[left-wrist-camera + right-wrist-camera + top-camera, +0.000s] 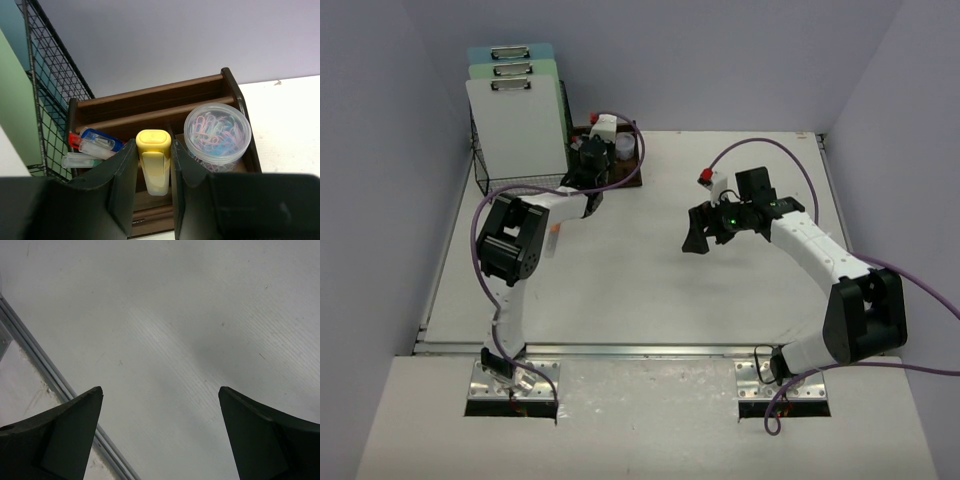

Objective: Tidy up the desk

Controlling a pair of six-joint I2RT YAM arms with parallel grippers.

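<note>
Left wrist view: the left gripper (153, 146) has its two dark jaws clamped on a pale yellow plastic highlighter (153, 165). It is held broad end up over the front compartment of a dark-brown wooden organiser tray (150, 97), just beside a clear round tub of coloured paper clips (217, 132). The flat white desk (620, 290) lies under and around the tray. The right gripper (160, 390), well apart from the tray, hangs spread wide and empty. The highlighter looks light, rigid and slick, so a mid-barrel hold seems safest.

Pale yellow marker (153, 160); pastel pink and blue clips (216, 131); dark-brown tray (150, 97); black grid-mesh rack (55, 75); white desk (295, 125); rearmost clipboard (545, 52) perhaps teal.
</note>
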